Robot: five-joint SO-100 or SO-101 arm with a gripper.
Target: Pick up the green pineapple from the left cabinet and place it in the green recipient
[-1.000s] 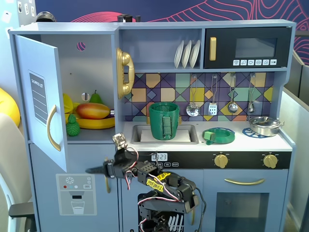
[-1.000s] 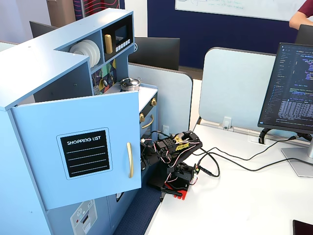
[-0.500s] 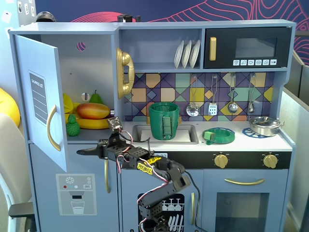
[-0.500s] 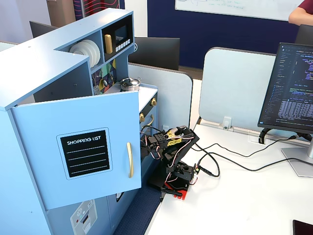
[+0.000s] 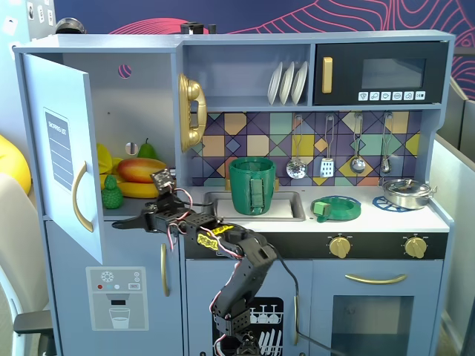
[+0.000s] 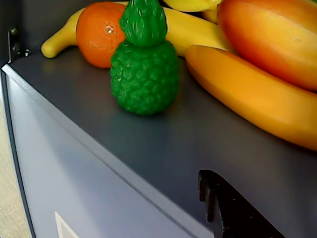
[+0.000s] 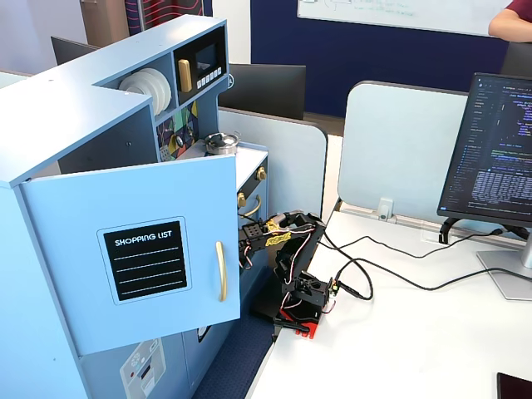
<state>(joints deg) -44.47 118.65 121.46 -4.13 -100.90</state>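
Observation:
The green pineapple (image 5: 111,193) stands upright near the front left of the shelf in the open left cabinet (image 5: 63,163). It fills the upper middle of the wrist view (image 6: 144,74). My gripper (image 5: 122,222) is level with the shelf's front edge, just below and right of the pineapple and apart from it. It is open and empty. Only one black toothed finger (image 6: 220,201) shows in the wrist view, over the shelf edge. The green recipient (image 5: 252,185) stands in the sink at mid counter. In the side fixed view the cabinet door (image 7: 141,249) hides the gripper and the pineapple.
Behind the pineapple lie a mango (image 6: 272,34), bananas (image 6: 247,94), an orange (image 6: 99,32) and a pear (image 5: 147,150). The open door stands to the left of the gripper. A flat green ring dish (image 5: 335,208) and a steel pot (image 5: 408,193) sit on the counter.

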